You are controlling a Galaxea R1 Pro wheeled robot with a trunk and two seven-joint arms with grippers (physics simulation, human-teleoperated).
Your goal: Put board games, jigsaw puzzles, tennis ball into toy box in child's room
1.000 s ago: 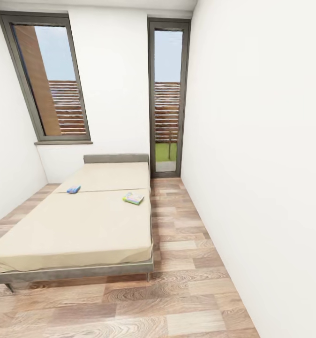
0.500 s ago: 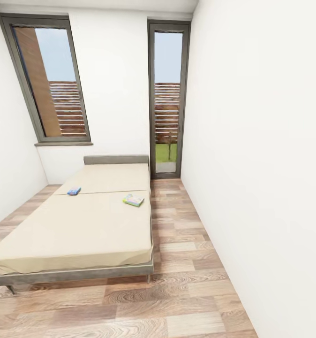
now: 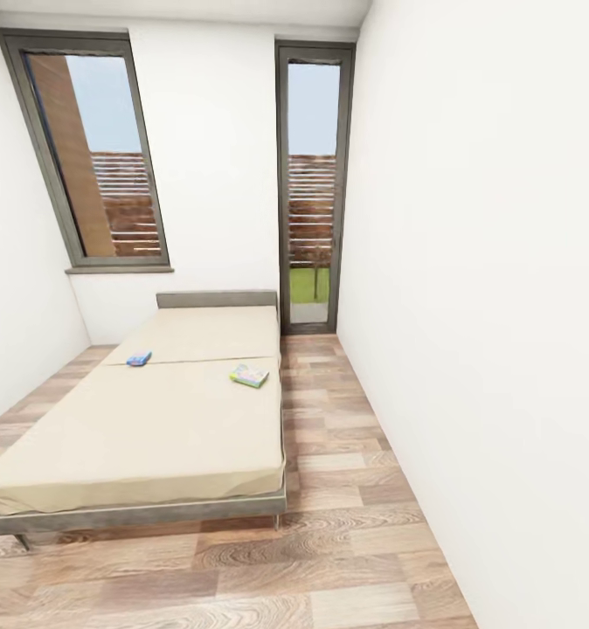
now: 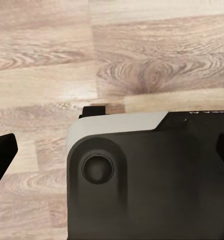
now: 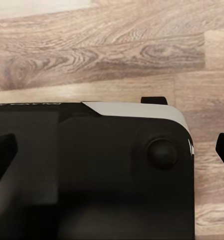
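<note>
Board games point(image 3: 249, 376) (two) on bed point(image 3: 155, 428)

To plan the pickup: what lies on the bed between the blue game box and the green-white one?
Bare cream cover, in the head view, between the blue box and green-white box.

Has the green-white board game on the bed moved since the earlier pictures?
No. The green-white board game keeps its place on the bed, just this side of the cover's seam; only the camera shifted slightly.

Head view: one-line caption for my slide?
Two board games, blue and green-white, lie apart on the cream bed below tall windows.
</note>
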